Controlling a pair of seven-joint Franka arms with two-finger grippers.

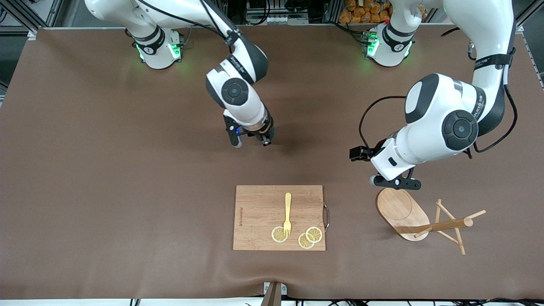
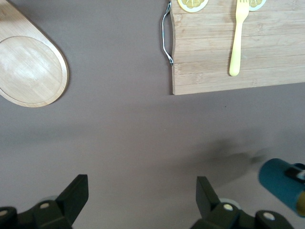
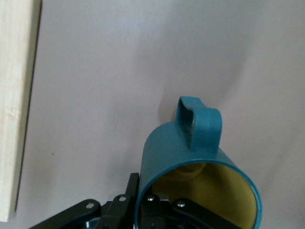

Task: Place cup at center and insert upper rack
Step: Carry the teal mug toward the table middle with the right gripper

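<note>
The small dark teal cup (image 3: 200,167) is held by its rim in the right gripper (image 1: 250,140); the left gripper (image 1: 395,182), jaws wide, hangs beside the upright light wooden mug tree (image 1: 425,221).

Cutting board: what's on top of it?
On the cutting board lie a yellow fork and three lemon slices. The fork's tines overlap one slice, covering part of it; nothing else shows.

My right arm reached down over the middle of the table, its wrist pointing straight down, my right gripper (image 1: 250,141) clamped tight on the cup (image 3: 198,176). My left arm bent low at its own end, my left gripper (image 2: 142,200) hanging with fingers spread wide, holding nothing.
</note>
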